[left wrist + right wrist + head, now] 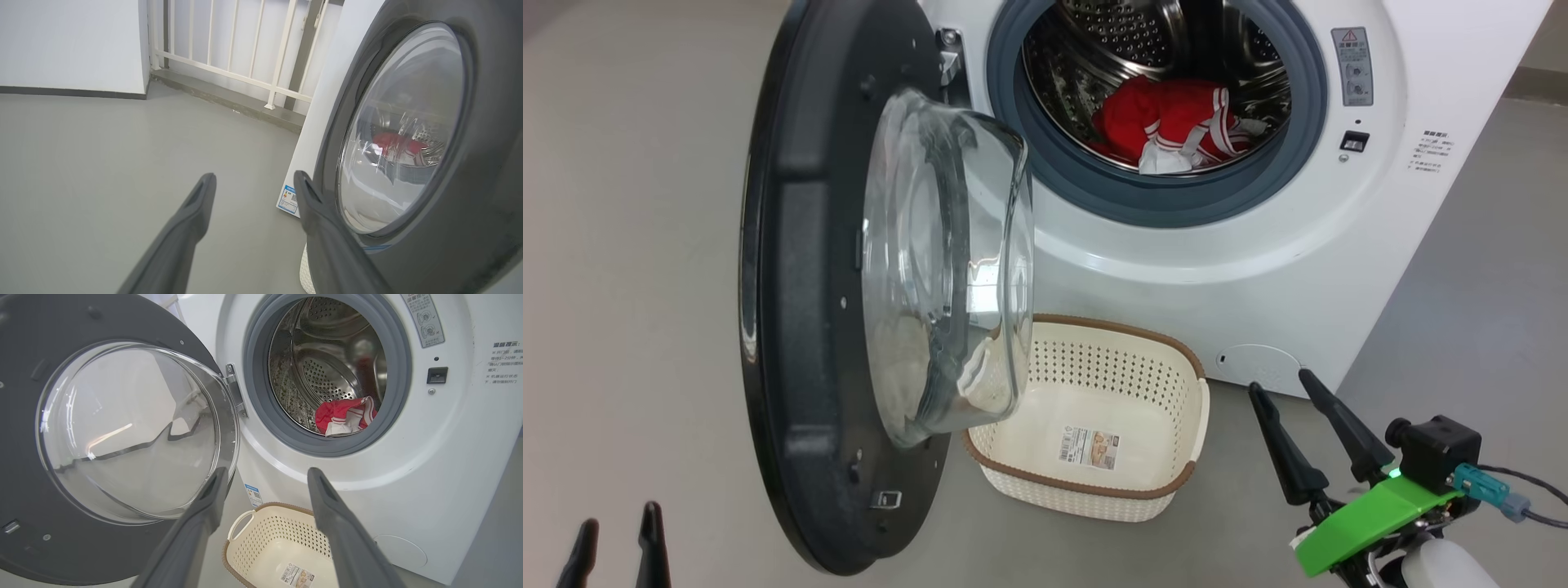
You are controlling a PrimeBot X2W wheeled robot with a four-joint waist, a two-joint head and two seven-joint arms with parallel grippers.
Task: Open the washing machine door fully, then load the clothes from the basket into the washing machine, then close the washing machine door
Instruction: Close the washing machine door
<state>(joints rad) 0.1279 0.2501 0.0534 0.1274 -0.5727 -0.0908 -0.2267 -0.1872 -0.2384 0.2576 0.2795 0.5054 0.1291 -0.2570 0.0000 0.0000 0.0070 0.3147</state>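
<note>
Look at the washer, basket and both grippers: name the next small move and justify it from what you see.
Probably start pushing the door shut with the open left gripper, which sits beside its outer face: the clothes lie in the drum, the basket is empty, the door stands wide open.

Smooth grey floor (81, 171), matt and even in tone. White wall (69, 41) at far left of the left wrist view, edged at its foot with a dark skirting strip (69, 92). Past the wall's corner, white railing (229, 74) of upright bars above one low rail; stands on a raised grey kerb (229, 100)
</note>
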